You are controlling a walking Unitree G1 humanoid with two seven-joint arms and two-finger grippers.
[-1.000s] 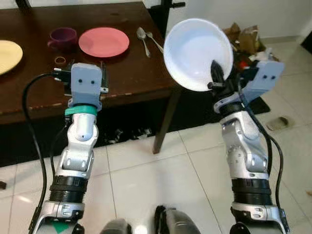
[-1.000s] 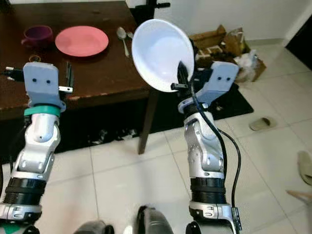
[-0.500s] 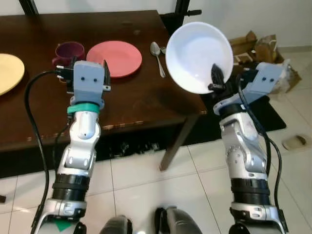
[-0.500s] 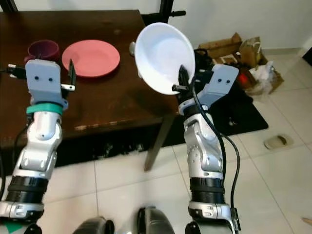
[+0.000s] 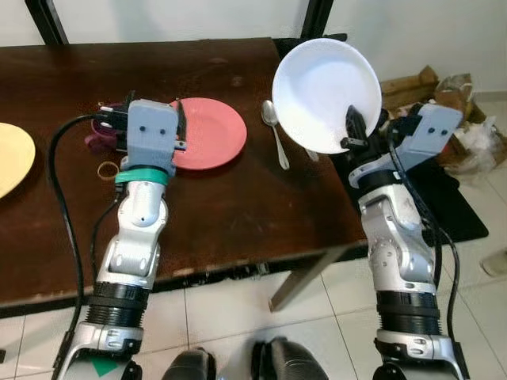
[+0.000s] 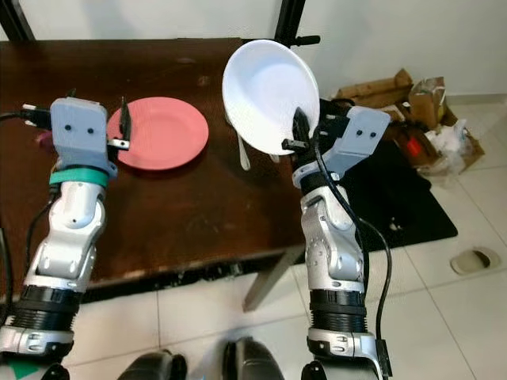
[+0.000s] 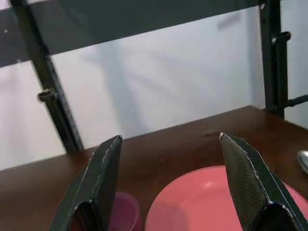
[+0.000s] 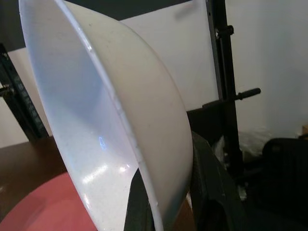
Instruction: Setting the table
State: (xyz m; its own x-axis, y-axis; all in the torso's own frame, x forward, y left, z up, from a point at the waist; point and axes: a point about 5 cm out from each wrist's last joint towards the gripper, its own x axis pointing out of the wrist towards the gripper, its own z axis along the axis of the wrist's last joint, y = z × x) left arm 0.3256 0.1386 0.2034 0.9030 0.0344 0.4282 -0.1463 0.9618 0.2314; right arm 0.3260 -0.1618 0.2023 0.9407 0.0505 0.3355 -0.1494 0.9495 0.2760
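Step in hand: carrying white bowl point(image 5: 325, 93) to counter point(image 5: 238, 198). Right claw point(image 5: 353, 131) pinches bowl rim at 5 o'clock, bowl tilted on edge. Left claw point(image 7: 168, 187) empty, fingers spread, above pink plate point(image 5: 207, 133). Next, likely: level bowl, lower onto bare counter at plate's 4 o'clock, avoiding spoon point(image 5: 273, 127).

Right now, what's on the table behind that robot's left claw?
Behind the open left gripper: a pink plate, partly covered, and a purple cup, mostly hidden. A yellow plate and spoon lie to either side.
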